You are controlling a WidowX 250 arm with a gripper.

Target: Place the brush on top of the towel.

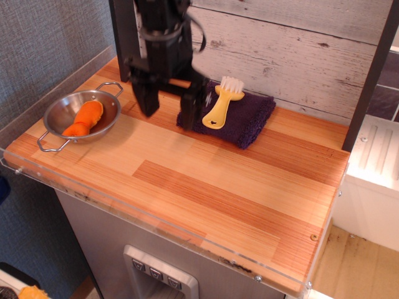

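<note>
The yellow brush [221, 104] with white bristles lies flat on the dark purple towel [246, 118] at the back of the table, handle pointing toward the front. My gripper [168, 109] hangs left of the towel, above the wood, with its two black fingers spread wide apart and nothing between them. Its right finger [190, 106] covers the towel's left edge. The gripper does not touch the brush.
A metal bowl [65, 112] with an orange carrot-like lump [84, 119] stands at the left. A dark post [124, 37] rises at the back left, another at the right edge. A whitewashed plank wall [299, 50] is behind. A clear rim lines the table's front.
</note>
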